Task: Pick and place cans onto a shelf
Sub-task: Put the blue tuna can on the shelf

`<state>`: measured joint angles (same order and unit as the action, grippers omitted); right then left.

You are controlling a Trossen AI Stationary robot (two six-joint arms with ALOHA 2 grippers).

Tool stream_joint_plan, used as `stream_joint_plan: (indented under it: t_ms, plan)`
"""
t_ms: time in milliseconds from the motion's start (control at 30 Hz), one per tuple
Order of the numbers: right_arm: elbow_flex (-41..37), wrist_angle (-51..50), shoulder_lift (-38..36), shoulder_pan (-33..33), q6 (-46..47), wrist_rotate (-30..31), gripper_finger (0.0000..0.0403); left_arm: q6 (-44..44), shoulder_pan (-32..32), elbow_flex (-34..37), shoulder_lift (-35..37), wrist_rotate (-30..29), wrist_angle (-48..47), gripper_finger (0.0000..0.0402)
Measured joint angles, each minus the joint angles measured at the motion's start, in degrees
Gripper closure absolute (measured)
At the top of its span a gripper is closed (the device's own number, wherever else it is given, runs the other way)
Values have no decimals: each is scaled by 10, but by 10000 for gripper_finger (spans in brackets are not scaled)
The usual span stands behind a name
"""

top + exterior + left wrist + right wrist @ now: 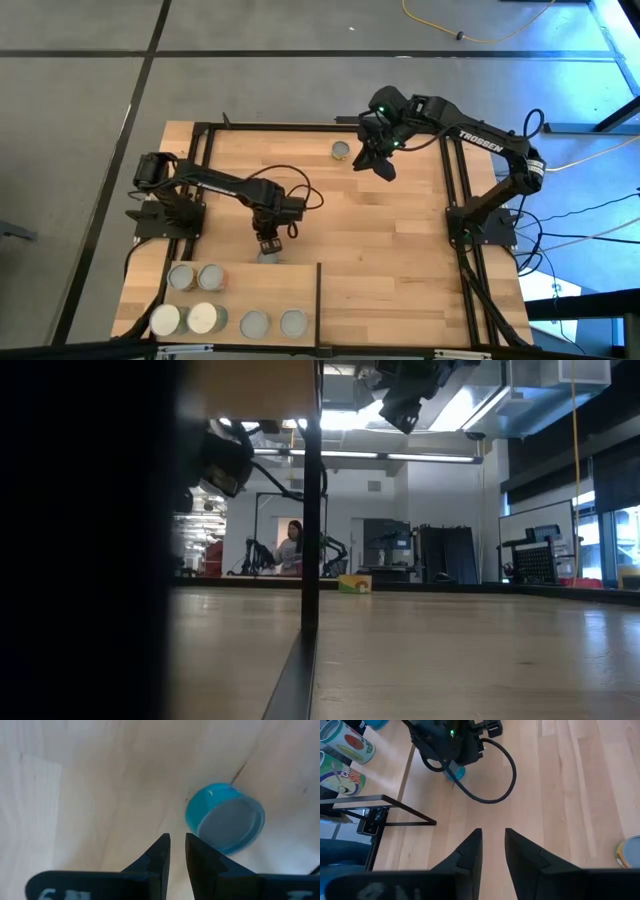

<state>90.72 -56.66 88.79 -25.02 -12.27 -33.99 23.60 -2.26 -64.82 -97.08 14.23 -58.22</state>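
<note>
My left tool (pixel 268 243) hung over teal can (pixel 225 818) near shelf (pixel 290 290) edge; fingers slightly parted, held nothing, can lay beside fingers, not between. My right tool (pixel 372 160) hovered at far side of surface (pixel 400 230), fingers parted, empty, near lone can (pixel 341 151). Six cans stood on shelf. Risk: teal can looked tilted, could roll away or jam against shelf edge if I closed off-centre.

I count eight cans (pixel 341 150) in all: six stand on the shelf (pixel 300 290), one sits near the bench's (pixel 400 240) far edge, one teal can (pixel 225 817) lies under my left arm. I have two arms.
</note>
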Motion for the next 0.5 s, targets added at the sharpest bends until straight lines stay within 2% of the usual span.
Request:
stream_joint_plan:
  t_ms: [500]
  plan:
    - [0,-2,0,0,0,0,318,-27,0,0,-15,1,8,347]
